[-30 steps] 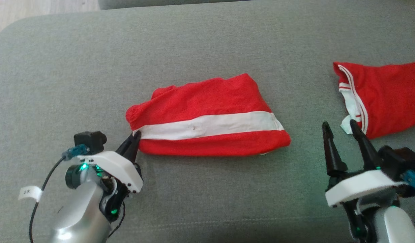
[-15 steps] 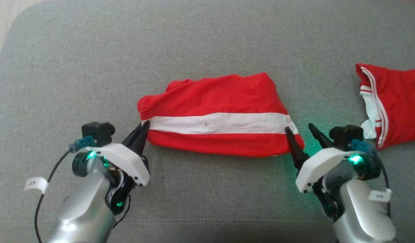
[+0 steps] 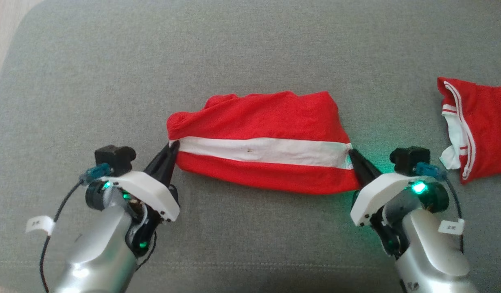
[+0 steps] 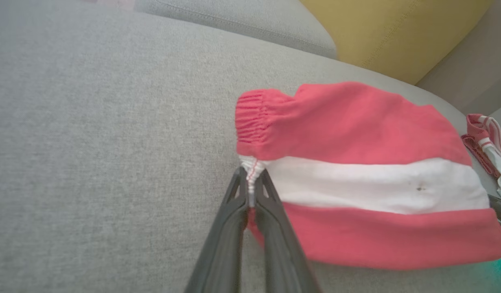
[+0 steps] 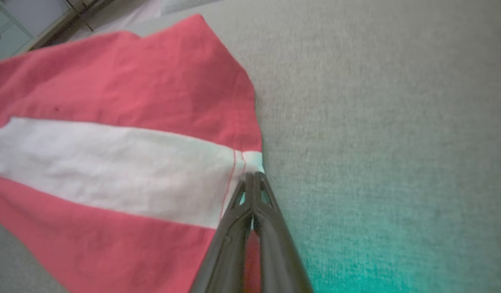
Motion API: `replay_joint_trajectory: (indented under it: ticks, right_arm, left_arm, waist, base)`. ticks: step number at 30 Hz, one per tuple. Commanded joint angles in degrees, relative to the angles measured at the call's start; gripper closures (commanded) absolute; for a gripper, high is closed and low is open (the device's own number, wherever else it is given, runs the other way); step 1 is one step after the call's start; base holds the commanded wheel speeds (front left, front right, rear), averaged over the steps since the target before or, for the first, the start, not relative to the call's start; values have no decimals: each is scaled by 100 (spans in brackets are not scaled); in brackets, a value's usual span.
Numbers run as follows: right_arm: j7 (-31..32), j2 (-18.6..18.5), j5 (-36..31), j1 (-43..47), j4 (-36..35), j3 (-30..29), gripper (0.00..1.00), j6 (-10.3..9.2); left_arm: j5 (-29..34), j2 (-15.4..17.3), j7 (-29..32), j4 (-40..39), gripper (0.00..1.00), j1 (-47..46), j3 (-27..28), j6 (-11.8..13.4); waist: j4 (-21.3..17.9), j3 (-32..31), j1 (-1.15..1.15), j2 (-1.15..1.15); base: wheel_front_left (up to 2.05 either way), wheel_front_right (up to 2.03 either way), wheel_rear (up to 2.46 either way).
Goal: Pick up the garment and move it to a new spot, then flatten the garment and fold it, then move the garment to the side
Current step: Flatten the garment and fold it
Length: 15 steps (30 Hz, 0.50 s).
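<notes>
Both ends of garment (image 3: 258,122) pinched: left end effector (image 3: 171,148) closed tight on white stripe's (image 3: 266,149) left end, right end effector (image 3: 352,154) closed tight on its right end. Garment folded, mid cushion (image 3: 234,49); red cloth (image 3: 486,126) far right.

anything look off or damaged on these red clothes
A small dark speck sits on the white stripe of the folded red garment, a stain or tiny hole, too small to tell. At the right, a second red garment lies folded, its white part showing at the left end. Nothing else stands out.
</notes>
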Motion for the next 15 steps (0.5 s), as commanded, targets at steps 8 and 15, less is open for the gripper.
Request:
replay_joint_trajectory:
  ticks: [8, 15]
  right_arm:
    - [-361, -82, -10, -117, -1008, -143, 100, -4]
    - [-325, -78, -292, 203, -2247, -369, 94, -4]
  left_arm:
    - [84, 380, -136, -558, 100, -166, 325, 86]
    - [34, 445, -29, -755, 100, 42, 304, 203]
  waist:
    - [-28, -163, 0, 0]
    - [-80, -290, 0, 0]
  base:
    - [0, 0, 0]
    - [0, 0, 0]
